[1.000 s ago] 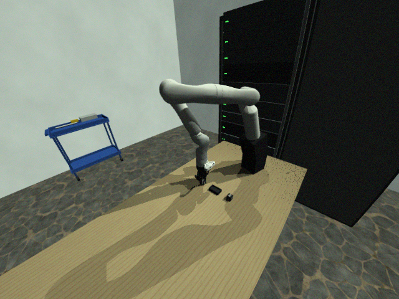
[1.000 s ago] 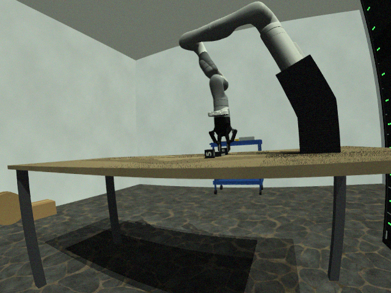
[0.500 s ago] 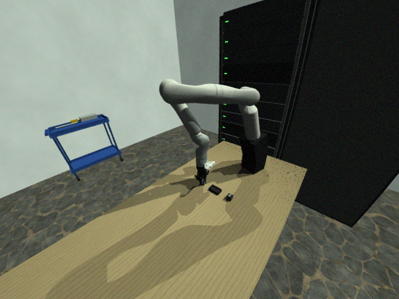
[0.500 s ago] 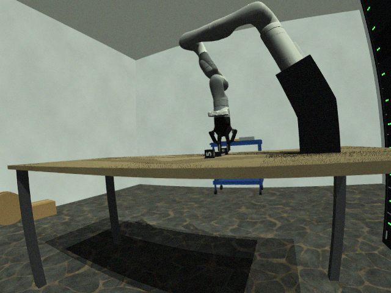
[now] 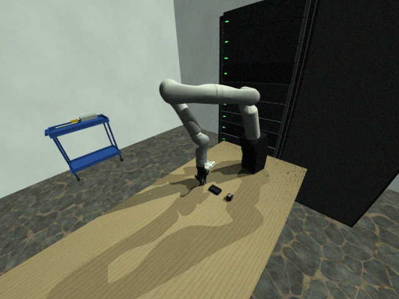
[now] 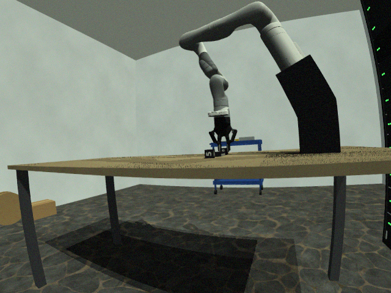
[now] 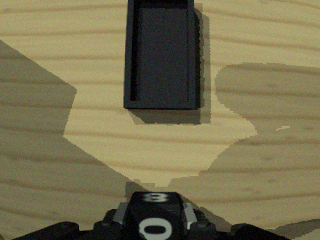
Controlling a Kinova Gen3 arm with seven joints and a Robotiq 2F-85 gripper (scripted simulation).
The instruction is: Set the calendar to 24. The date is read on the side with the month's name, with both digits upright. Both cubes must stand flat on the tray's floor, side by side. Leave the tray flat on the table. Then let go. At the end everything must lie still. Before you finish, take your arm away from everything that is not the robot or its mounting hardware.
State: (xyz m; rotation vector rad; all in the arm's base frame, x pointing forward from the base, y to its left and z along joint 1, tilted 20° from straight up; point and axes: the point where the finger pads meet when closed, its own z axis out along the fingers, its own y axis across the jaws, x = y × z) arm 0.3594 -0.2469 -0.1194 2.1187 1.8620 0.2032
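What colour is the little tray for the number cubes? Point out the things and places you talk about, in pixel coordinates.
The shallow rectangular tray (image 5: 214, 189) (image 7: 162, 55) is black or very dark grey, seen best in the wrist view.

No clear change shows between the earlier top and exterior views and now.
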